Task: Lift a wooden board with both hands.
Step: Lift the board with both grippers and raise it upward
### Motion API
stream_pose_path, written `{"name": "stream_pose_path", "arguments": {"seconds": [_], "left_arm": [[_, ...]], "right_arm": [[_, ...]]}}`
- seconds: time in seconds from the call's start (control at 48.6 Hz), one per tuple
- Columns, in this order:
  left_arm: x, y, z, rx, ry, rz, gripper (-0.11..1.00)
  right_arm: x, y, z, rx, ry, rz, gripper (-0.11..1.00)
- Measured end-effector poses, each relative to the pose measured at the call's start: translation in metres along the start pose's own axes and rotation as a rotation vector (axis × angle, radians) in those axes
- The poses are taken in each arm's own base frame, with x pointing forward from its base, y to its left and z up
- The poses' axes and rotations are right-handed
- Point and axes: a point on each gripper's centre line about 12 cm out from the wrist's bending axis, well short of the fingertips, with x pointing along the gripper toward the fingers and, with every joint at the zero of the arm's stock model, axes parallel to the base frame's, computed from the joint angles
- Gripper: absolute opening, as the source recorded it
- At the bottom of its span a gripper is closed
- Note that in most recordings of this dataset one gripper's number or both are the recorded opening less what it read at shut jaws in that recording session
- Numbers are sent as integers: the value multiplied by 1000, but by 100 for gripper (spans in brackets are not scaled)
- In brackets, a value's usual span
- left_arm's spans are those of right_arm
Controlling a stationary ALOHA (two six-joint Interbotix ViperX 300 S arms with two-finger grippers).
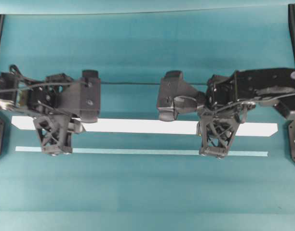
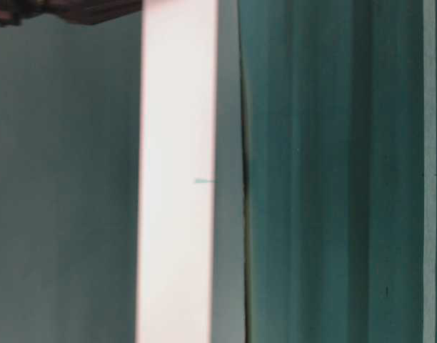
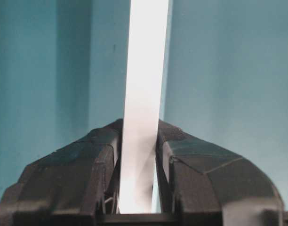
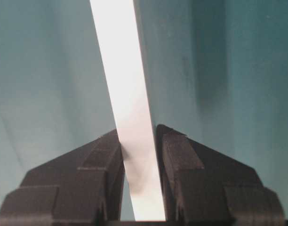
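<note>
Above the teal bench (image 1: 147, 192), left pincer (image 3: 138, 160) and right pincer (image 4: 139, 160) each grip the wooden board (image 1: 138, 126), spanning nine to three o'clock.

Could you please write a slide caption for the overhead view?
Both end effectors, left and right, grip the wooden board above the teal table.

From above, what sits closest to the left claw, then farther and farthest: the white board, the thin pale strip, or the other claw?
1. Wooden board, clamped in the left gripper.
2. Pale tape strip, just below it in this view.
3. Right gripper, far along the board.
</note>
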Motion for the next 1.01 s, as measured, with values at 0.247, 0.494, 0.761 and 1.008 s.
{"name": "stream_pose_path", "arguments": {"seconds": [0.247, 0.494, 0.761, 1.008], "left_arm": [[-24, 2, 11, -10, -2, 4, 18], [-43, 6, 23, -21, 0, 10, 18], [-67, 9, 31, -34, 1, 16, 18], [-94, 12, 39, -44, -20, 20, 18]], "right_arm": [[-25, 1, 5, -2, 9, -5, 22], [-52, 0, 9, -9, 24, -25, 22], [-84, -2, 14, -1, 15, -35, 22], [-104, -2, 18, 2, -7, -34, 22]]}}
